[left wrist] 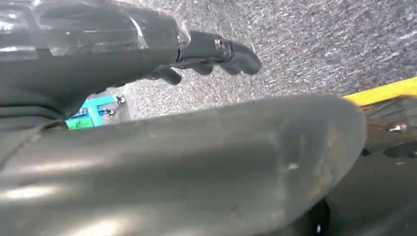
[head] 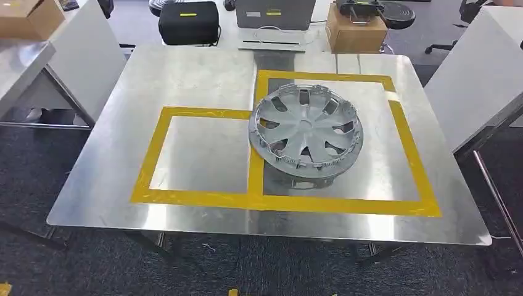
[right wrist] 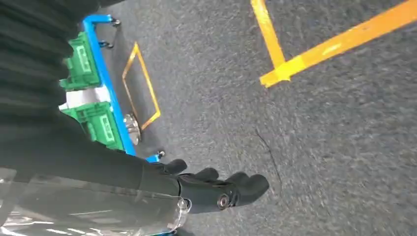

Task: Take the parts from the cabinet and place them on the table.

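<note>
A grey plastic wheel cover (head: 306, 131) lies on the steel table (head: 185, 80), straddling the yellow tape line between the two marked rectangles, with its clips pointing up. My left hand (left wrist: 216, 56) hangs beside my body over the grey carpet, its dark fingers loosely extended and holding nothing. My right hand (right wrist: 221, 189) also hangs over the carpet with fingers stretched out and nothing in them.
Yellow tape (head: 203, 200) frames two rectangles on the table. A black case (head: 189, 22), a grey box (head: 275, 13) and a cardboard box (head: 356, 31) stand beyond the far edge. A blue-and-green rack (right wrist: 96, 103) and yellow floor tape (right wrist: 314, 54) lie below my right hand.
</note>
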You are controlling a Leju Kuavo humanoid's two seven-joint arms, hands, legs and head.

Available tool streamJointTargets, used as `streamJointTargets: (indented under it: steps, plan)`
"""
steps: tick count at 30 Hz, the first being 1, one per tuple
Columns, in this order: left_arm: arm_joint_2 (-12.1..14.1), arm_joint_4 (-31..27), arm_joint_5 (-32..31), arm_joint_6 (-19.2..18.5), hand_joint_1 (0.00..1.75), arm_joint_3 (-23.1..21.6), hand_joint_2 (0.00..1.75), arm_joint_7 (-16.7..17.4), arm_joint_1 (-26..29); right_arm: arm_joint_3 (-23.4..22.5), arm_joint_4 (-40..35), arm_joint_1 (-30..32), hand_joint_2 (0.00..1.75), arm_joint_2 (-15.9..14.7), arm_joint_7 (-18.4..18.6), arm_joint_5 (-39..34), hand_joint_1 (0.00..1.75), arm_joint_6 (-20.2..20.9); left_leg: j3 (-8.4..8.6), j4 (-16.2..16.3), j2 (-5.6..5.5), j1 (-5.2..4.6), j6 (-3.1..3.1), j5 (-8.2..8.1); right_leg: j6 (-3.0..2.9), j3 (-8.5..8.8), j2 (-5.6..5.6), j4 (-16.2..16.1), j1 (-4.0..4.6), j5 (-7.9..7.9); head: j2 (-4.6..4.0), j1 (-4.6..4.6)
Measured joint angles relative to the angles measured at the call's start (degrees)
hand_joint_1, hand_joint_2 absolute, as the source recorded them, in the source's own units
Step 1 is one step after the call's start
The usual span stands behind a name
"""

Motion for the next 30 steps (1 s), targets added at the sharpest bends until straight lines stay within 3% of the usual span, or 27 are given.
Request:
streamJointTargets:
  steps: [2, 3, 4, 5, 6, 7, 8, 9, 10, 12, 13, 14, 16, 17, 18, 19, 20, 22, 23, 24, 25, 27, 28, 29, 30]
  plan:
    - [0.04, 0.0, 0.0, 0.0, 0.0, 0.0, 0.0, 0.0, 0.03, 0.0, 0.09, 0.15, 0.0, 0.15, -0.16, 0.0, 0.0, 0.0, -2.84, 7.77, -0.01, 0.58, -0.78, -3.92, 0.27, -0.93, -0.32, 0.42, -0.01, 0.31, 0.0, -0.11]
    - [0.11, 0.0, 0.0, 0.0, 0.0, 0.0, 0.0, 0.0, 0.04, 0.0, 0.22, 0.14, 0.0, 0.22, -0.2, 0.0, 0.0, 0.0, -3.53, 10.07, 0.02, 0.87, -1.15, -4.26, 0.44, -1.48, -0.38, 0.77, -0.07, 0.47, 0.0, -0.16]
    - [0.13, 0.0, 0.0, 0.0, 0.0, 0.0, 0.0, 0.0, 0.06, 0.0, 0.31, 0.12, 0.0, 0.29, -0.2, 0.0, 0.0, 0.0, -2.92, 9.6, 0.06, 1.17, -1.53, -3.05, 0.67, -2.06, -0.45, 1.24, -0.26, 0.64, 0.0, -0.16]
    - [0.17, 0.0, 0.0, 0.0, 0.0, 0.0, 0.0, 0.0, 0.04, 0.0, 0.39, 0.07, 0.0, 0.35, -0.2, 0.0, 0.0, 0.02, -1.17, 6.98, 0.14, 1.44, -1.89, -0.77, 0.89, -2.67, -0.5, 1.75, -0.49, 0.77, 0.0, -0.18]
    - [0.26, 0.0, 0.0, 0.0, 0.0, 0.0, 0.0, 0.0, 0.0, 0.0, 0.46, 0.02, 0.0, 0.42, -0.2, 0.0, 0.0, 0.02, 1.41, 2.64, 0.2, 1.76, -2.27, 1.81, 1.17, -3.32, -0.51, 2.33, -0.85, 0.92, 0.0, -0.2]
    - [0.31, 0.0, 0.0, 0.0, 0.0, 0.0, 0.0, 0.0, -0.05, 0.0, 0.5, -0.06, 0.0, 0.48, -0.22, 0.0, 0.0, 0.02, 4.11, -1.87, 0.27, 2.15, -2.75, 3.4, 1.55, -3.94, -0.49, 3.02, -1.04, 0.97, 0.0, -0.22]
    - [0.2, -0.02, -0.02, 0.0, 0.0, 0.0, 0.0, 0.0, -0.19, 0.0, 0.52, -0.09, 0.0, 0.31, -0.25, 0.0, 0.0, -0.02, 5.22, -4.01, 0.13, 1.89, -3.29, 1.34, 2.14, -4.46, -0.34, 3.33, -0.93, 1.18, 0.0, -0.67]
    - [0.11, -0.07, -0.02, 0.0, 0.0, 0.0, 0.0, -0.04, -0.18, 0.0, 0.63, -0.17, 0.0, 0.46, -0.27, 0.0, 0.0, -0.02, 4.83, -3.71, -0.16, 1.75, -1.67, 2.53, 2.6, -4.71, -0.26, 3.64, -0.81, 1.42, 0.0, -0.88]
    - [0.22, -0.02, -0.05, 0.0, 0.0, 0.0, 0.0, -0.04, -0.13, 0.0, 0.7, -0.16, 0.0, 0.39, -0.33, 0.0, 0.0, -0.11, 4.2, -3.79, -0.19, 1.73, -1.33, 2.39, 3.1, -4.66, -0.19, 3.72, -0.8, 1.82, 0.0, -0.64]
    - [0.26, -0.02, -0.09, 0.0, 0.0, 0.0, 0.0, -0.07, -0.12, 0.0, 0.76, -0.04, 0.0, 0.28, -0.46, 0.0, 0.0, -0.15, 3.58, -3.63, -0.18, 1.43, 0.04, 3.07, 3.75, -4.77, 0.02, 3.1, -1.01, 2.96, 0.0, -0.55]
    - [0.28, -0.02, -0.09, 0.0, 0.0, 0.0, 0.0, -0.07, -0.23, 0.0, 0.85, 0.05, 0.0, 0.35, -0.53, -0.02, 0.0, -0.15, 2.83, -3.82, -0.08, 1.62, 1.0, 3.75, 3.97, -5.27, -0.04, 3.35, -1.16, 2.66, 0.0, -0.55]
    - [0.26, -0.02, -0.11, 0.0, 0.0, 0.0, 0.0, -0.09, -0.33, 0.0, 0.92, 0.22, 0.0, 0.37, -0.7, -0.02, 0.0, -0.15, 2.12, -3.8, -0.09, 1.46, 1.63, 4.41, 4.05, -5.76, -0.07, 4.45, -1.13, -0.03, 0.0, -0.33]
    - [0.26, -0.02, -0.18, 0.0, 0.0, 0.0, 0.0, -0.24, -0.28, 0.0, 1.09, 0.29, 0.0, 0.33, -0.9, -0.02, 0.0, -0.15, 0.45, -3.78, -0.12, 1.07, 2.25, 5.72, 4.07, -7.34, -0.05, 12.06, -0.91, -7.68, 0.0, 0.08]
    - [0.26, -0.02, -0.2, 0.0, 0.0, 0.0, 0.0, -0.24, -0.22, 0.0, 1.11, 0.17, 0.0, 0.29, -1.05, -0.02, 0.0, -0.15, -0.4, -3.74, -0.09, 0.74, 2.39, 6.4, 3.98, -8.01, -0.05, 16.37, -0.78, -10.26, 0.0, 0.19]
    - [0.26, -0.02, -0.2, 0.0, 0.0, 0.0, 0.0, -0.31, -0.22, 0.0, 1.16, 0.11, 0.0, 0.29, -1.2, -0.02, 0.0, -0.13, -1.22, -3.67, -0.04, 0.46, 2.54, 7.01, 3.76, -8.16, -0.04, 19.39, -0.7, -11.17, 0.0, 0.22]
    - [0.26, -0.02, -0.2, 0.0, 0.0, 0.0, 0.0, -0.44, -0.22, 0.0, 1.18, 0.08, 0.0, 0.29, -1.4, -0.02, 0.0, -0.13, -1.99, -3.67, -0.03, 0.12, 2.67, 7.58, 3.38, -7.52, -0.04, 20.35, -0.53, -10.37, 0.0, 0.26]
    - [0.26, -0.02, -0.2, 0.02, 0.0, 0.0, 0.0, -0.5, -0.22, 0.0, 1.27, 0.05, 0.0, 0.29, -1.51, -0.02, 0.0, -0.11, -2.59, -3.66, -0.03, -0.23, 2.76, 8.13, 2.79, -5.93, -0.04, 19.26, -0.24, -8.59, 0.0, 0.3]
    - [0.26, -0.02, -0.2, 0.09, 0.0, 0.0, 0.0, -0.59, -0.24, 0.0, 1.38, -0.09, 0.0, 0.26, -1.62, -0.02, 0.0, -0.11, -3.6, -3.69, -0.02, -0.94, 2.91, 9.18, 0.74, 0.44, 0.07, 10.68, 0.92, -4.68, 0.0, 0.43]
    - [0.05, -0.09, -0.2, 0.09, 0.0, 0.0, 0.0, -0.59, -0.28, 0.0, 1.35, -0.28, 0.0, 0.0, -1.62, -0.02, 0.0, -0.11, -3.81, -3.69, 0.11, -0.71, 2.98, 9.61, -0.57, 3.85, 0.11, 5.55, 1.85, -4.71, 0.0, 0.35]
    - [-0.09, -0.11, -0.2, 0.11, 0.0, 0.0, 0.0, -0.59, -0.28, 0.02, 1.4, -0.47, 0.0, -0.24, -1.62, -0.02, 0.0, -0.09, -4.04, -3.61, 0.09, -1.28, 2.69, 10.05, -1.35, 6.13, -0.18, 1.27, 2.25, -5.84, 0.0, 0.37]
    - [-0.17, -0.13, -0.24, 0.09, 0.0, 0.0, 0.0, -0.66, -0.28, 0.02, 1.42, -0.59, 0.0, -0.41, -1.64, 0.0, 0.0, -0.13, -4.36, -3.69, 0.27, -1.19, 2.49, 10.66, -0.92, 6.48, -0.17, 0.32, 2.15, -6.0, 0.0, 0.02]
    - [-0.2, -0.13, -0.24, 0.09, 0.0, 0.0, 0.0, -0.66, -0.26, 0.02, 1.42, -0.56, 0.0, -0.57, -1.64, -0.02, 0.0, -0.13, -4.54, -4.06, 0.42, -0.68, 1.9, 11.73, -1.26, 5.92, -0.03, 0.22, 2.63, -5.14, 0.0, 0.26]
    - [-0.17, -0.13, -0.24, 0.09, 0.0, 0.0, 0.0, -0.61, -0.12, 0.02, 1.44, -0.45, 0.0, -0.52, -1.64, -0.02, 0.0, -0.11, -4.72, -4.14, 0.33, -0.9, 1.68, 11.89, -1.23, 5.75, -0.18, -1.08, 2.24, -3.85, 0.0, 0.48]
    - [-0.17, -0.13, -0.26, 0.09, 0.0, 0.0, 0.0, -0.61, -0.15, 0.02, 1.46, -0.56, 0.0, -0.48, -1.64, 0.0, 0.0, -0.09, -5.35, -3.39, 0.12, -0.86, 1.32, 10.16, -0.82, 5.3, -0.62, -1.45, 1.92, -3.0, 0.0, 0.46]
    - [-0.17, -0.13, -0.26, 0.11, 0.0, 0.0, 0.0, -0.61, -0.18, 0.02, 1.49, -0.56, 0.0, -0.39, -1.65, -0.02, 0.0, -0.06, -6.19, -0.94, 0.0, -0.65, 0.92, 6.0, -1.38, 4.2, -0.51, -1.48, 1.79, -2.15, 0.0, 0.3]
